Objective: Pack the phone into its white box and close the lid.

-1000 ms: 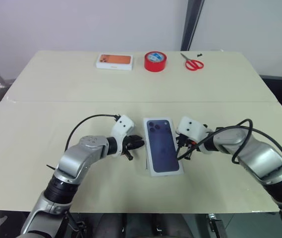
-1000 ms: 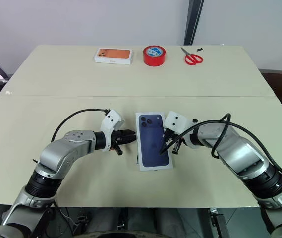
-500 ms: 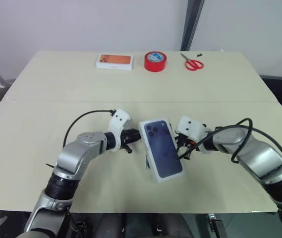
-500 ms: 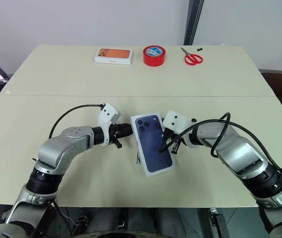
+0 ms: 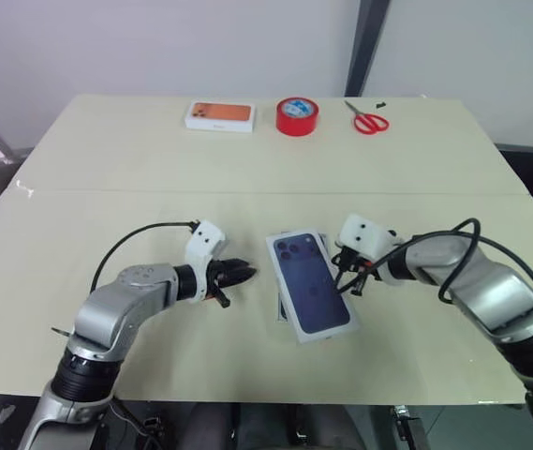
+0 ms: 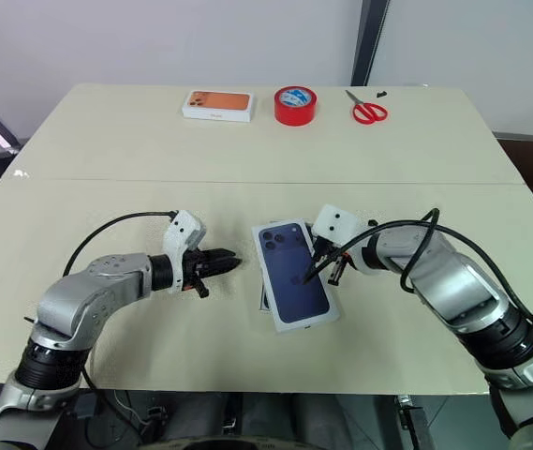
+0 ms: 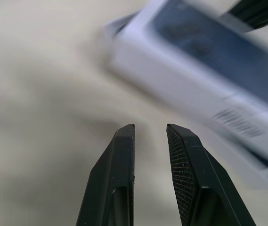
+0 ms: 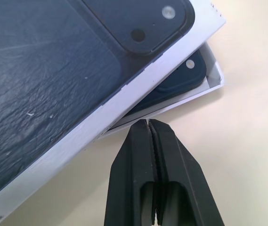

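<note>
We see the lid (image 5: 311, 285) lying askew over the white box (image 8: 213, 77) near the counter's (image 5: 247, 178) front edge, the phone (image 8: 183, 77) peeking out beneath. Our left claw (image 5: 243, 274) hovers beside it, slightly parted and empty. Our right claw (image 8: 150, 123), clenched, touches the box's rim.

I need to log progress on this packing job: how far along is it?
Done: the phone lies in the white box. In hand: the lid rests on top but skewed, one corner of the box and phone showing beside it. The shut right gripper sits at that edge; the left gripper, jaws slightly apart, is clear of it. Left: square the lid up and press it down.
</note>
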Controlling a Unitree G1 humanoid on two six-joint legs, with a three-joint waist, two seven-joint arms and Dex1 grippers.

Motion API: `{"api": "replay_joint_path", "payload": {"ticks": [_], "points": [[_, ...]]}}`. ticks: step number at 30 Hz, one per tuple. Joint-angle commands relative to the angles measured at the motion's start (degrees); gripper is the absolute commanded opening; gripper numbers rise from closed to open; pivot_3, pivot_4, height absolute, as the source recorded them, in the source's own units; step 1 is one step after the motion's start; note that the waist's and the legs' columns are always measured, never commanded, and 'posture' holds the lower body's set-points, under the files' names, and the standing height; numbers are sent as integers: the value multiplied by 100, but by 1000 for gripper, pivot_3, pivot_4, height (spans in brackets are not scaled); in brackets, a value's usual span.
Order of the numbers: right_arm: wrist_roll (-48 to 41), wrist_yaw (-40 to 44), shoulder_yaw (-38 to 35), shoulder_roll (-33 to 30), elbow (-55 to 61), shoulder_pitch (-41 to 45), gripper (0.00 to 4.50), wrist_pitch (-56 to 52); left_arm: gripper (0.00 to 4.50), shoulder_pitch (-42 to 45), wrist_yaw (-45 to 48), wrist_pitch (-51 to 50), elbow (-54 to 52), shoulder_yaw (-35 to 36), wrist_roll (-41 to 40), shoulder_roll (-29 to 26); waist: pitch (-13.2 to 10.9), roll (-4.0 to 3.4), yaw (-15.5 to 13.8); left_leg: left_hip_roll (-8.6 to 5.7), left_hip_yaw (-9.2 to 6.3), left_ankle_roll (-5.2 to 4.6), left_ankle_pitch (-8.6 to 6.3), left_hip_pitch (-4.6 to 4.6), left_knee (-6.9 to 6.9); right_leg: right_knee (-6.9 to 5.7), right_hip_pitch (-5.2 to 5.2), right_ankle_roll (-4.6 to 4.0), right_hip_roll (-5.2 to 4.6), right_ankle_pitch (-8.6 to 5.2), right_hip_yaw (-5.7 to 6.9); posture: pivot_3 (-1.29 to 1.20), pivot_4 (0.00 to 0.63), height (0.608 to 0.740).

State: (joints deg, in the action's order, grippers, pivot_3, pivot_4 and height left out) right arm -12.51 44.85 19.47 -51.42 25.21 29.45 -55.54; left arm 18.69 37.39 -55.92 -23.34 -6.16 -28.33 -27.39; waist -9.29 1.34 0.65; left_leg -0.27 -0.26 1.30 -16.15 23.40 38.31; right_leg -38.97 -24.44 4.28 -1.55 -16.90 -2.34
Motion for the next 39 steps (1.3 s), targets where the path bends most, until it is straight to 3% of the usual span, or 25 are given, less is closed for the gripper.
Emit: {"api": "replay_joint_path", "payload": {"ticks": [1, 24, 39], "points": [[21, 141, -179, -123, 137, 34, 47, 136, 1120, 126, -22, -28, -202, -155, -101, 72, 0, 0, 4, 0, 0, 0, 0, -1, 0, -1, 0, 0, 1, 0, 0, 0, 150, 733], [-70, 190, -217, 93, 495, 82, 47, -141, 1120, 866, -742, 352, 1088, -276, 423, 882, 0, 0, 6, -1, 0, 0, 0, -1, 2, -5, 0, 0, 3, 0, 0, 0, 150, 733], [58, -5, -204, 188, 264, 177, 47, -155, 1120, 1018, -672, 401, 1197, -368, 477, 1057, 0, 0, 6, -1, 0, 1, 0, -1, 3, -5, 0, 0, 3, 0, 0, 0, 150, 733]]}}
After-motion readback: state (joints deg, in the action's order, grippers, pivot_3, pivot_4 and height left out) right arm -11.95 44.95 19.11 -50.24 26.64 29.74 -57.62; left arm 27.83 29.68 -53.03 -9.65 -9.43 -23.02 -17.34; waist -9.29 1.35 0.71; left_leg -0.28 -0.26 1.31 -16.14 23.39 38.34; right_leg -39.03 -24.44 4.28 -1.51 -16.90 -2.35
